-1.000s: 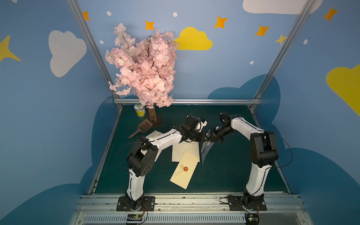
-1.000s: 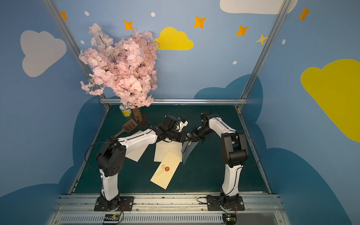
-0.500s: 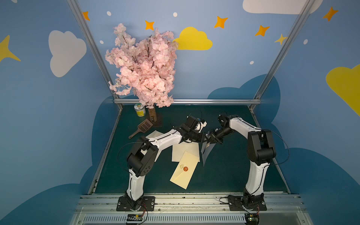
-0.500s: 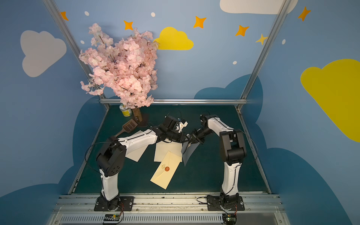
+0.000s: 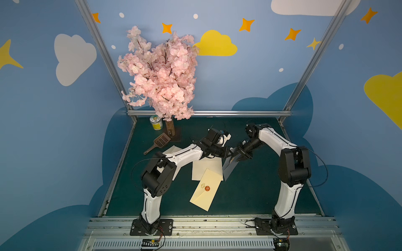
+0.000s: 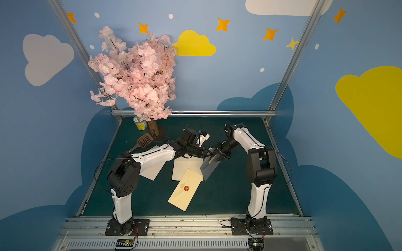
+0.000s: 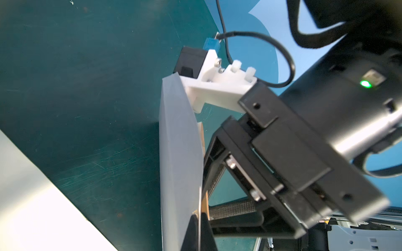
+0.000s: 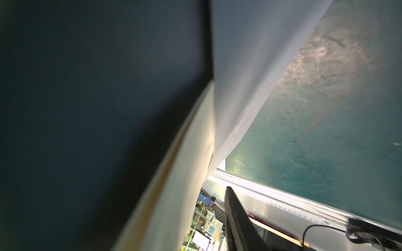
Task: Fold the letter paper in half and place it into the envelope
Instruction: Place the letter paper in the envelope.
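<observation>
The letter paper [image 5: 228,168] [image 6: 208,168] hangs grey and nearly upright above the green mat, between my two grippers. My left gripper [image 5: 228,153] [image 6: 207,153] is shut on its upper edge, and the left wrist view shows the sheet [image 7: 180,152] pinched between the black fingertips [image 7: 192,226]. My right gripper [image 5: 238,155] [image 6: 216,157] stands open right beside the paper. In the right wrist view one finger [image 8: 237,221] is apart from the sheet [image 8: 250,65], with a gap between them. The cream envelope [image 5: 205,190] [image 6: 185,191], with a red seal, lies flat in front.
A second cream sheet [image 5: 205,168] lies under the envelope's far end and a white sheet [image 5: 171,151] under the left arm. A pink blossom tree [image 5: 161,76], a can [image 5: 156,122] and a brown scoop [image 5: 161,141] stand back left. A metal rail [image 5: 195,219] bounds the front.
My right gripper's jaws have opened off the letter paper. The left gripper has kept its hold and the sheet still hangs in the same place.
</observation>
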Robot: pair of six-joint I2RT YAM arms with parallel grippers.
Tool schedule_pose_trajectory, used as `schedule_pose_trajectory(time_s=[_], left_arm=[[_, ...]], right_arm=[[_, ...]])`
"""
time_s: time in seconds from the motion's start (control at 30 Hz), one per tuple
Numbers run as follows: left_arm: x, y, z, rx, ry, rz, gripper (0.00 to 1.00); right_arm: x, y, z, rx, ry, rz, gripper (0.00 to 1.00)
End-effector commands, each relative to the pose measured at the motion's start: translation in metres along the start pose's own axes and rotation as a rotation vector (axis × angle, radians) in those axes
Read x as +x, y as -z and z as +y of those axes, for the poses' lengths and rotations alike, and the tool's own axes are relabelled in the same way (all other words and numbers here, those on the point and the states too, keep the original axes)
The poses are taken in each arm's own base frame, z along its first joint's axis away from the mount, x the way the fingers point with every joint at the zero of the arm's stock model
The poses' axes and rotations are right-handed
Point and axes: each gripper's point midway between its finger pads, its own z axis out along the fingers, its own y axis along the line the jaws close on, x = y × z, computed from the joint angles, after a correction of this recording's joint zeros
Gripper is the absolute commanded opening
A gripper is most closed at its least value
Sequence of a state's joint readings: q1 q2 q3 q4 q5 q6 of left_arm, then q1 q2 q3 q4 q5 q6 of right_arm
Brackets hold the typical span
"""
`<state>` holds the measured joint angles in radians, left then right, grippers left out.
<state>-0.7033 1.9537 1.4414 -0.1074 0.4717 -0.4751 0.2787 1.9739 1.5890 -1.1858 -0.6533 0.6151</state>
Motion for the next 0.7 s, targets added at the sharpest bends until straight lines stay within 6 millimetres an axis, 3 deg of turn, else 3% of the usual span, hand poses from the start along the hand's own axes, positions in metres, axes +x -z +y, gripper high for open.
schedule_pose_trajectory(time_s=[0.0, 0.13, 0.3, 0.67], left_arm=[[-0.004, 0.010, -0.012, 0.025, -0.030, -0.015, 0.03], [-0.005, 0.011, -0.011, 0.022, -0.027, -0.017, 0.03], [-0.005, 0.010, -0.008, 0.031, 0.003, -0.027, 0.03], [-0.007, 0.012, -0.006, 0.065, 0.081, -0.055, 0.03]], right_arm=[[0.008, 0.012, 0.002, 0.022, 0.041, -0.023, 0.34], [0.007, 0.017, 0.002, 0.030, 0.062, -0.044, 0.43], [0.002, 0.019, -0.005, 0.061, 0.101, -0.083, 0.86], [-0.018, 0.011, -0.013, 0.049, 0.156, -0.164, 0.89]])
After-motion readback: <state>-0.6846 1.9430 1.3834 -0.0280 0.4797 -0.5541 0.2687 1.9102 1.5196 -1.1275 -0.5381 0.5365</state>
